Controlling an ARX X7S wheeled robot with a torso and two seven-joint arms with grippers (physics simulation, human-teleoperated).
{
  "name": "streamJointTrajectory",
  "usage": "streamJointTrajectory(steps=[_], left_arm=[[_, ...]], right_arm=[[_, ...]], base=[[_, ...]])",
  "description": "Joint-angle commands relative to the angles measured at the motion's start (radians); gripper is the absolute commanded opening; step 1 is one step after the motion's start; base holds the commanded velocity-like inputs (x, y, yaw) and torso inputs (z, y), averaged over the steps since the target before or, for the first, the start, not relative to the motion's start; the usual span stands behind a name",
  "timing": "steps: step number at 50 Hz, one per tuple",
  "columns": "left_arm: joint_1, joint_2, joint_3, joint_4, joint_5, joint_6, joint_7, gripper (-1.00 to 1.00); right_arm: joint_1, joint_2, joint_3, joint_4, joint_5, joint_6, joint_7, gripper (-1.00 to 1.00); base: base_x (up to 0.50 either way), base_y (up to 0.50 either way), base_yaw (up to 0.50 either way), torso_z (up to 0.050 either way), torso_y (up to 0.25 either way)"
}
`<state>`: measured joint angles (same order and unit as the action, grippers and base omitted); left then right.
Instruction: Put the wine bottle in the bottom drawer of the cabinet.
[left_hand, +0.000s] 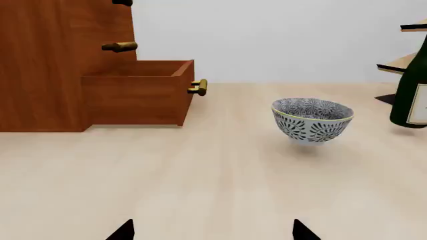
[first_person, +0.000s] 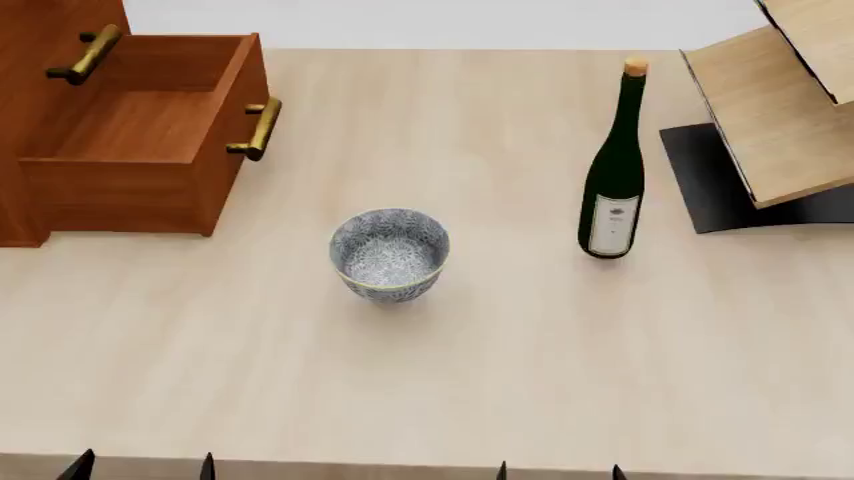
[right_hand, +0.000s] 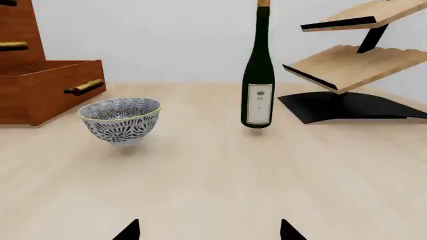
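Observation:
The dark green wine bottle (first_person: 614, 170) with a white label and tan cork stands upright on the table at the right; it also shows in the right wrist view (right_hand: 258, 70) and at the edge of the left wrist view (left_hand: 412, 90). The reddish-brown cabinet (first_person: 40, 40) stands at the back left, its bottom drawer (first_person: 134, 130) pulled open and empty, with a brass handle (first_person: 256, 128). My left gripper (first_person: 140, 468) and right gripper (first_person: 561, 470) are open and empty at the table's near edge, far from the bottle. Their tips show in the wrist views (left_hand: 212, 231) (right_hand: 208, 231).
A blue-patterned bowl (first_person: 388, 253) stands in the middle of the table, between the drawer and the bottle. A pale slatted wooden rack (first_person: 781, 90) on a black base (first_person: 727, 185) stands at the back right, close behind the bottle.

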<state>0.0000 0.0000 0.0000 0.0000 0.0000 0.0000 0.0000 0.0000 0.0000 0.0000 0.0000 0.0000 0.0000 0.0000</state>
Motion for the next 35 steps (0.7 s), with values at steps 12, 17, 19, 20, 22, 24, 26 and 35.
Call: streamJointTrajectory(steps=[12, 17, 19, 20, 22, 24, 26, 35], left_arm=[[0.001, -0.043, 0.049, -0.021, -0.035, 0.046, -0.060, 1.00], [0.004, -0.059, 0.069, -0.017, -0.036, 0.037, -0.063, 1.00], [0.006, -0.064, 0.072, -0.009, -0.041, 0.036, -0.064, 1.00], [0.010, -0.069, 0.079, 0.011, -0.040, 0.010, -0.061, 1.00], [0.020, -0.076, 0.088, 0.062, -0.028, -0.027, -0.069, 1.00], [0.029, -0.082, 0.088, 0.141, -0.038, -0.084, -0.071, 1.00], [0.036, -0.092, 0.094, 0.245, -0.037, -0.157, -0.073, 1.00], [0.028, -0.120, 0.128, 0.447, -0.024, -0.333, -0.079, 1.00]], right_arm=[[0.013, 0.046, -0.050, 0.004, 0.039, 0.019, 0.050, 1.00], [0.018, 0.055, -0.055, -0.020, 0.052, 0.043, 0.065, 1.00], [0.019, 0.059, -0.059, -0.030, 0.053, 0.049, 0.070, 1.00], [0.020, 0.061, -0.059, -0.040, 0.054, 0.060, 0.075, 1.00], [0.018, 0.067, -0.064, -0.075, 0.052, 0.089, 0.081, 1.00], [0.015, 0.072, -0.066, -0.115, 0.051, 0.114, 0.090, 1.00], [0.016, 0.080, -0.067, -0.172, 0.057, 0.167, 0.091, 1.00], [0.039, 0.113, -0.085, -0.329, 0.034, 0.317, 0.121, 1.00]], base=[[0.00, 0.00, 0.00, 0.000, 0.000], [0.00, 0.00, 0.00, 0.016, 0.000], [0.00, 0.00, 0.00, 0.040, 0.000], [0.00, 0.00, 0.00, 0.043, 0.000], [0.00, 0.00, 0.00, 0.043, 0.002], [0.00, 0.00, 0.00, 0.043, 0.000], [0.00, 0.00, 0.00, 0.042, 0.000], [0.00, 0.00, 0.00, 0.045, 0.001]])
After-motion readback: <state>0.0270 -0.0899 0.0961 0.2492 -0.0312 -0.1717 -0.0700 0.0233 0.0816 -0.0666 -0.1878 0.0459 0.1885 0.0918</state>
